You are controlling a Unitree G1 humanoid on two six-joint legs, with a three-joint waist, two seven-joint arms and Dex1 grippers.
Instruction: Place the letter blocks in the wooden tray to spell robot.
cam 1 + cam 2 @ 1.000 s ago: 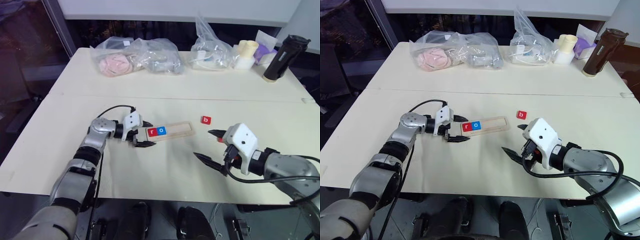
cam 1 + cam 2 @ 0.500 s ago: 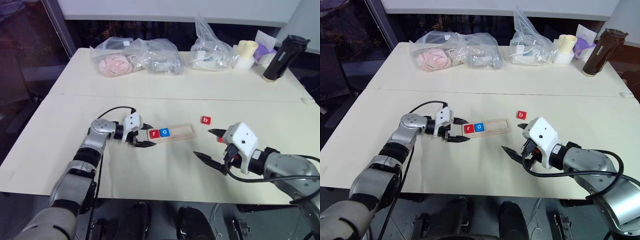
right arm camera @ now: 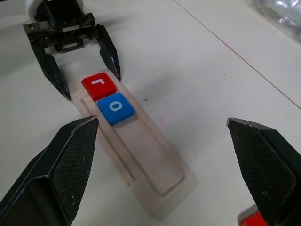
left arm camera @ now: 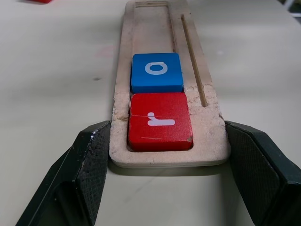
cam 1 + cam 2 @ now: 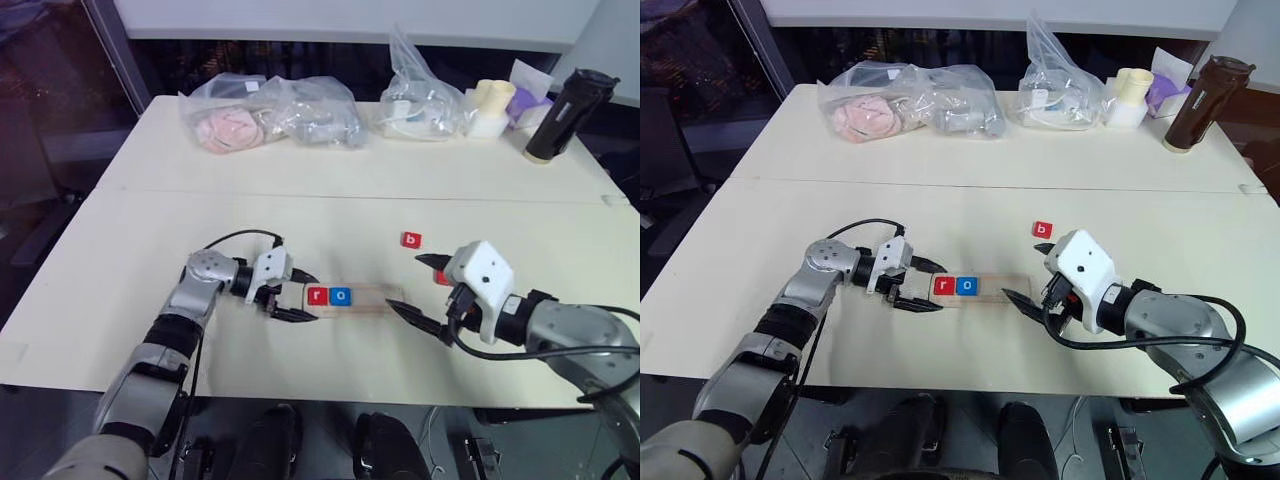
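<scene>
The wooden tray (image 5: 372, 298) lies near the table's front edge with a red r block (image 5: 318, 295) and a blue o block (image 5: 341, 296) side by side at its left end. My left gripper (image 5: 300, 297) is shut on that end, one black finger (image 4: 89, 165) pressed against each long side. My right gripper (image 5: 420, 289) stands open just past the tray's right end and holds nothing. Its lower fingertip is close to the tray. A red b block (image 5: 412, 240) lies alone on the table beyond the right gripper.
Clear plastic bags (image 5: 275, 112) with soft items line the table's far side, with another bag (image 5: 420, 100), white cups (image 5: 492, 105) and a black bottle (image 5: 561, 117) at the far right. A seam (image 5: 350, 195) crosses the tabletop.
My left gripper has closed on the tray's left end and dragged it nearer to the front edge and slightly right. The right gripper has stayed put, open.
</scene>
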